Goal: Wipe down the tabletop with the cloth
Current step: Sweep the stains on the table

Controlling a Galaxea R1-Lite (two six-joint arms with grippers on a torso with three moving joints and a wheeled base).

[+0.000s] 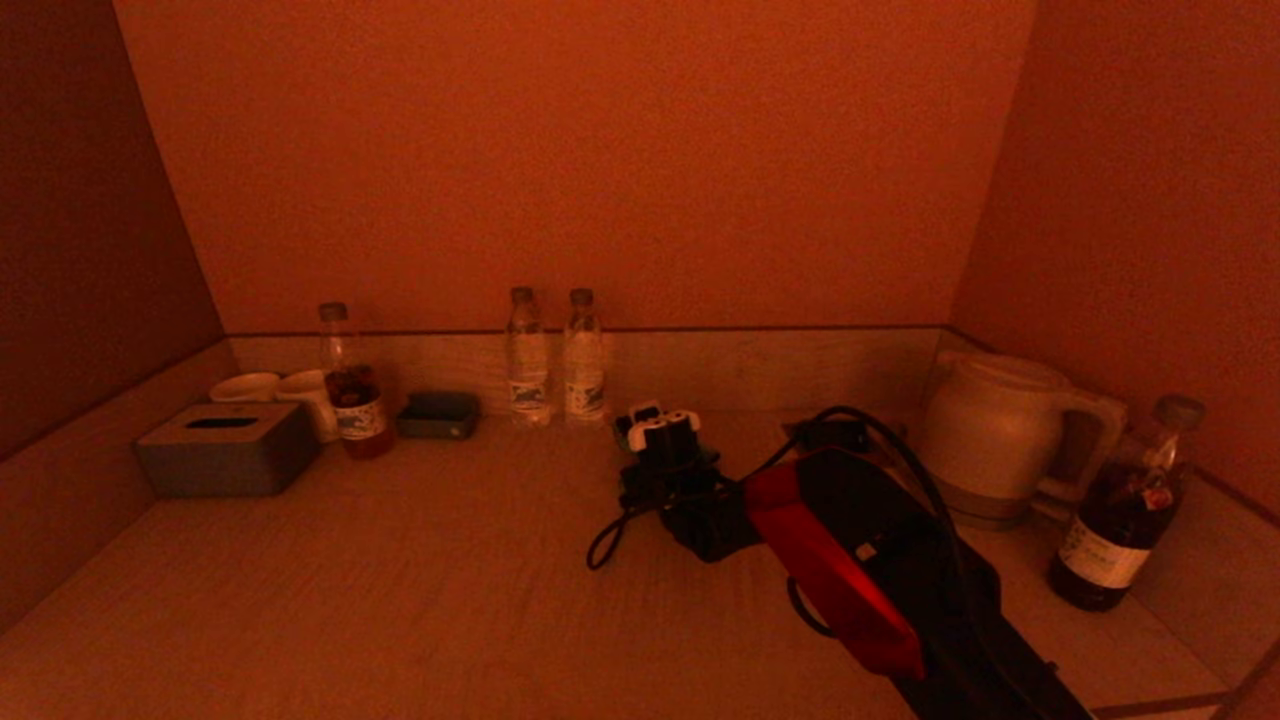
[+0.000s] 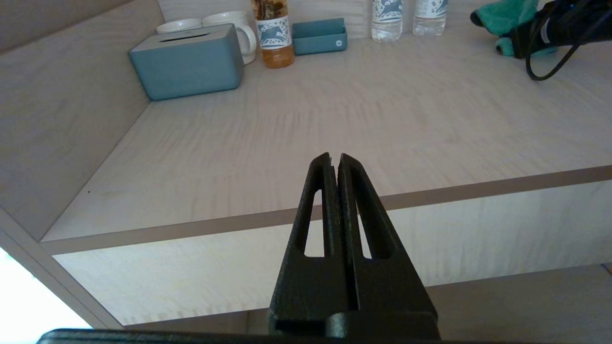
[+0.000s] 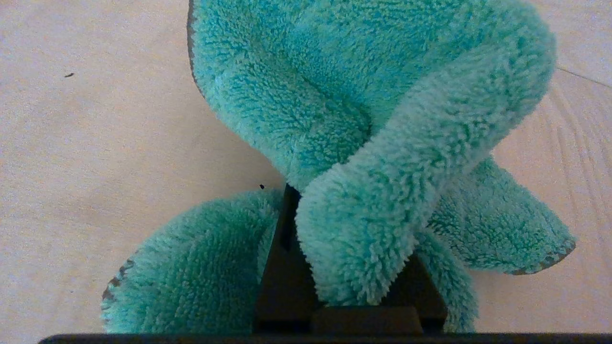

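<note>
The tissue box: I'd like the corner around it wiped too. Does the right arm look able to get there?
Probably yes. Between the right gripper, shut on the cloth, and the tissue box lies bare tabletop; the mugs behind crowd that corner.

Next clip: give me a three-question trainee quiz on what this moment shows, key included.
1. True or false: the right gripper is shut on the cloth.
2. What stands nearest the tissue box? A) the kettle B) the mugs C) the two water bottles
3. Fill in: the left gripper, shut and holding nothing, hangs in front of the tabletop's ____ edge.

Key: 1 true; 2 B; 3 front.
</note>
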